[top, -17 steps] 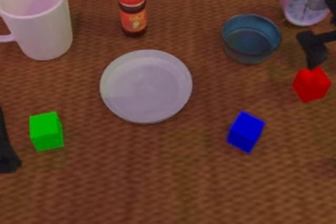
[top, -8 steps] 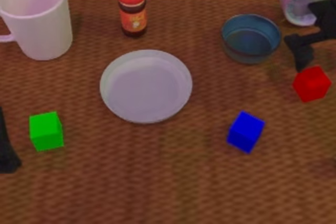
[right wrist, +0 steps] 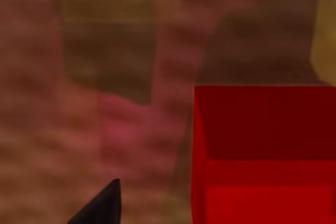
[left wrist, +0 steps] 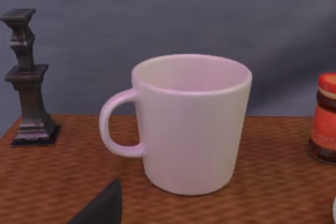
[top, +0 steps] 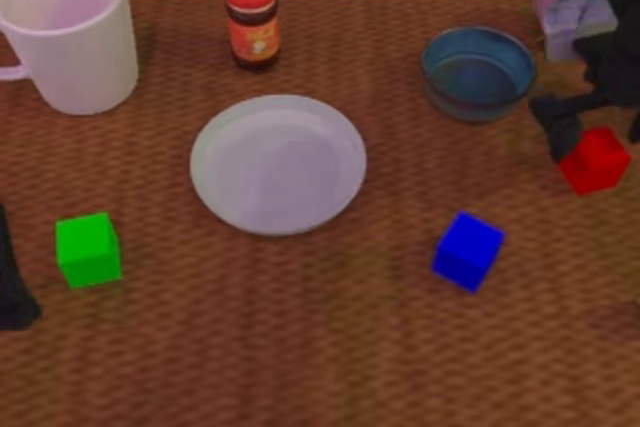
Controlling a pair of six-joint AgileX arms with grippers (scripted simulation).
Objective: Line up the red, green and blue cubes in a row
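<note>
The right hand (top: pixel 590 137) hangs low over the red cube (top: pixel 595 159) near the table's (top: pixel 330 347) right edge, 1 dark finger (top: pixel 560 132) down beside the cube's left face and the other at the frame's edge. That spread suggests the fingers are apart to straddle the cube, with nothing gripped yet. In the right wrist view the red cube (right wrist: pixel 265 153) fills the near field, sitting flat on the table, which fits a hand lined up to close on it.

The blue cube (top: pixel 467 249) rests toward the front, right of centre, and the green cube (top: pixel 88 248) lies well apart from it, near the left side. With the 3 cubes scattered, no row exists; the red cube looks like the first to be moved.

The left hand (top: pixel 12 287) sits parked at the left edge, beside the green cube; whether it is open or closed cannot be told. Its wrist view faces a white mug (left wrist: pixel 191 121).
</note>
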